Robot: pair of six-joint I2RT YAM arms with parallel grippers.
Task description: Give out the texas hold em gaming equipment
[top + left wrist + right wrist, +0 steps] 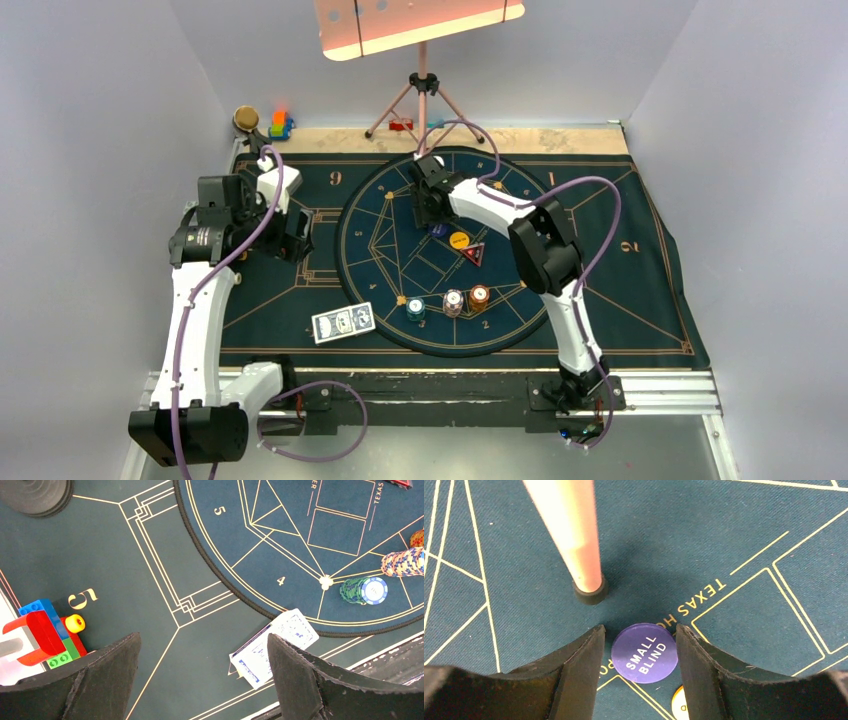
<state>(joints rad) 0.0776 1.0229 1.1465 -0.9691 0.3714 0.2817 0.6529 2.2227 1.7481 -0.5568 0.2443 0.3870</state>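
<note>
Well, the right hand [640,632] is hanging low over the round felt mat [370,250]. Its two black fingers [574,670] are standing apart, one on each side of a flat purple disc [645,652]. The disc is lying smooth and shiny on the fuzzy felt, with "SMALL BLIND" in white letters. A thin strip of felt is showing beside one finger, so the hand is loose and not squeezing. A pale pink tripod leg [566,530] with a black rubber foot [590,592] is standing close in front of the fingers, leaving little room there. A yellow disc [459,240] is lying just beside the purple one, and a red-edged black triangle marker [473,254] is sitting next to that.

Three short stacks of round chips are standing in a row near the mat's corded edge: a teal stack [416,309], a white stack [453,301] and an orange stack [479,296]. Their sides are looking striped and ridged.

The left hand [202,637] is hovering wide open with nothing in it. Plain dark green felt with thin gold lines is showing between its fingers. Blue-and-white playing cards [275,647] are lying flat just outside the round mat, partly hidden behind one finger. Chunky plastic toy blocks [42,632] are showing off to the other side. A strip of pale tabletop [560,140] is showing past the far edge of the big mat [620,290].
</note>
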